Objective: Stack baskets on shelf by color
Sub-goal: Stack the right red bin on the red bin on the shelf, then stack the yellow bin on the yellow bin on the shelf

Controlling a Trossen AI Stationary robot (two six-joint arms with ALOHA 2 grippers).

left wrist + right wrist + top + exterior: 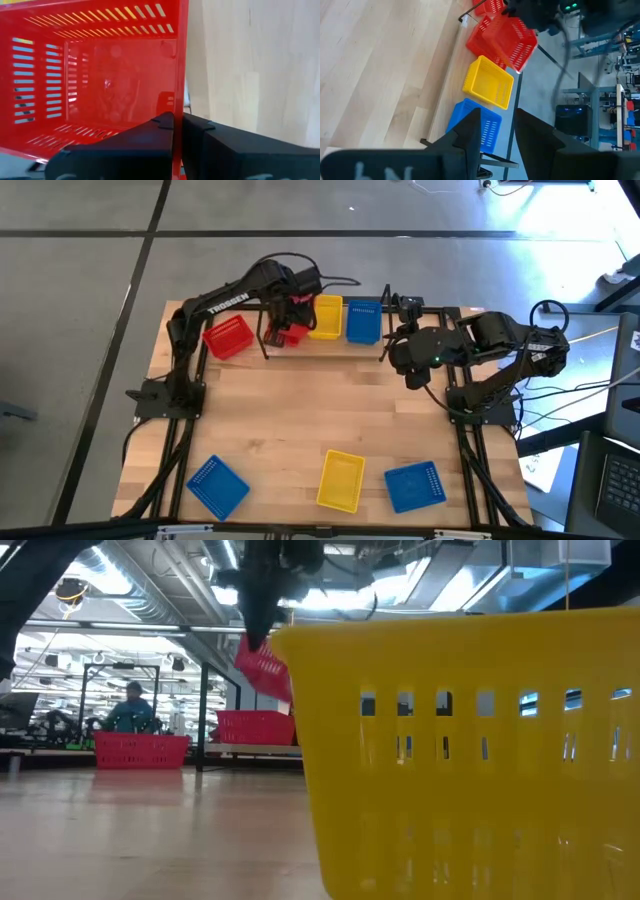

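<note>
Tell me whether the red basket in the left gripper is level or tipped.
Tipped. The red basket held by the left gripper hangs at a slant above the shelf, one corner lower; the fingers are clamped on its rim.

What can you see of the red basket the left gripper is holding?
The red basket is a small rectangular plastic tub with slotted, perforated walls and an open top. The left gripper is shut on one side wall at the rim, a finger on either side of it. The basket hangs tilted in the air above the shelf, over another red basket resting there, beside the yellow basket. The pictures show nothing inside it.
</note>
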